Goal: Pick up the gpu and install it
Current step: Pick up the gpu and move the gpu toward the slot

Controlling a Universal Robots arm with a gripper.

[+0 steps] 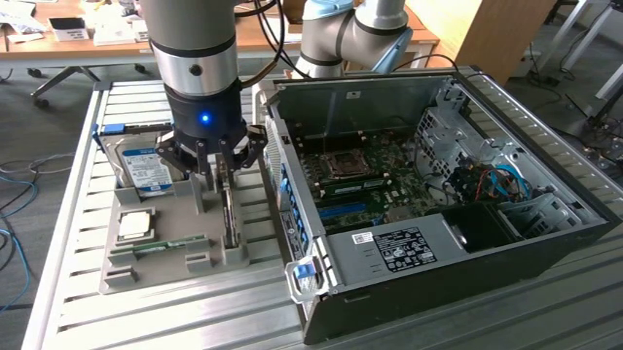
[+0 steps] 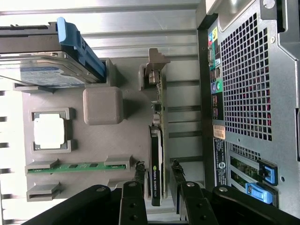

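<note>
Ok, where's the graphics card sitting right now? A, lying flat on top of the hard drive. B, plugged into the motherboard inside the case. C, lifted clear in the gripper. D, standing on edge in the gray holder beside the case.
D: the graphics card stands on edge in a slot of the gray holder, with the open gripper straddling it, not closed on it.

Bright daylight, glare on table (image 2: pixel 140 18), computer case (image 1: pixel 370 102) perhaps shadowed
</note>
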